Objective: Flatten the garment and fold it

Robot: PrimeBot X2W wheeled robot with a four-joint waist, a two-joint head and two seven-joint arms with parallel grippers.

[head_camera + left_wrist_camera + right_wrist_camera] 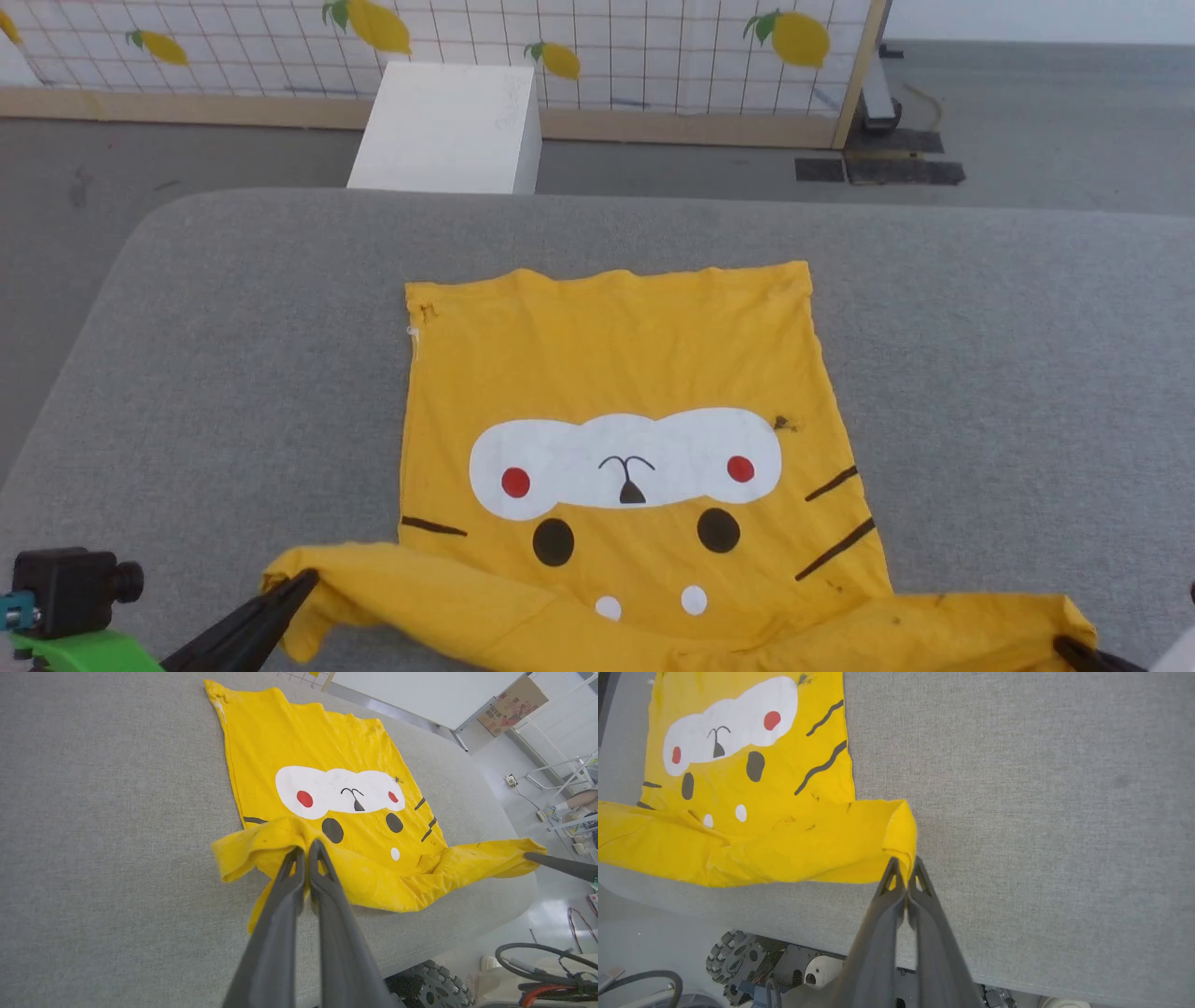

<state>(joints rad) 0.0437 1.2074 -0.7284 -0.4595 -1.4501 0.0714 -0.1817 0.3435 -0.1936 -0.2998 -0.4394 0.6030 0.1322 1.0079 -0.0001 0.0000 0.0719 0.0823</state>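
Note:
The garment (616,364), a mustard-yellow T-shirt with a white oval, red dots and dark stripes, lies print side up on the grey table (1008,373), hem at the far side. Its near part with both sleeves is bunched along the front edge. My left gripper (303,583) is shut on the garment's left sleeve. In the left wrist view the garment (299,737) spreads away from that gripper (307,847), which pinches the sleeve cloth. My right gripper (1064,644) is shut on the right sleeve's end; the right wrist view has the gripper (905,862) clamped on the garment's (752,793) sleeve corner.
A white box (448,131) stands on the floor behind the table, before a lemon-print screen (597,47). Bare grey tabletop spreads left and right of the garment. Below the table's near edge my wheeled base (733,956) and cables (537,961) show.

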